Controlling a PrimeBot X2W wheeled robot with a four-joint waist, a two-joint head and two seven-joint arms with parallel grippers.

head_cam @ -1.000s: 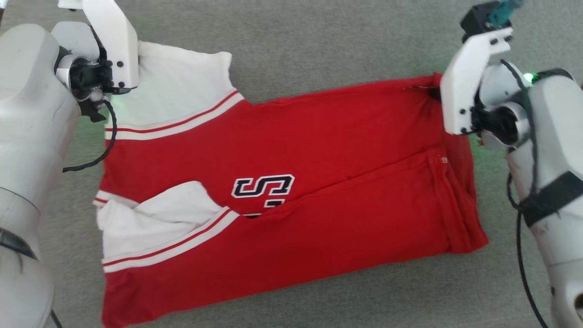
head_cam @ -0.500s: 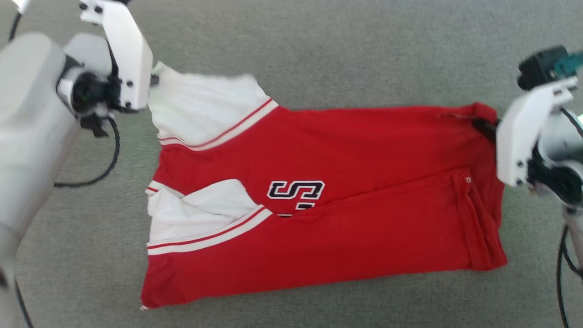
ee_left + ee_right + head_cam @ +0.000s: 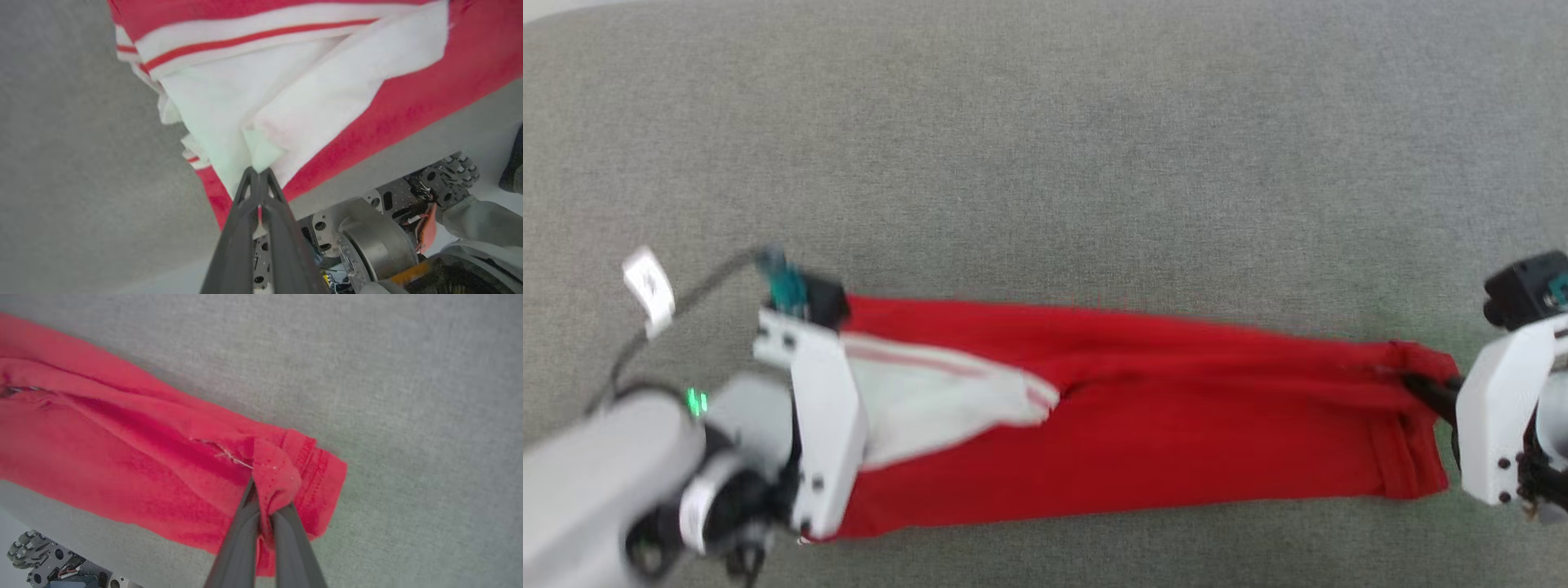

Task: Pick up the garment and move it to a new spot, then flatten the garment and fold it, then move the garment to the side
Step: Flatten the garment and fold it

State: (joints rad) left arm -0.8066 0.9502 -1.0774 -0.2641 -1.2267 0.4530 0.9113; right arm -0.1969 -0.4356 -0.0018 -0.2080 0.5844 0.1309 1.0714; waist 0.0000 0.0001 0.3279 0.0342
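The left gripper [image 3: 258, 173] has its fingers clamped on a white sleeve corner. The garment [image 3: 1176, 425], doubled lengthwise, stretches from there across the grey counter [image 3: 1045, 163] to the right gripper [image 3: 264, 500], whose fingers pinch the red hem. Both ends should travel level and taut, so the fold lands smooth.

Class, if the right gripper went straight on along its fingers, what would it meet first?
The garment, whose red hem the right gripper pinches; beyond it probably the grey surface, though depth is unclear.
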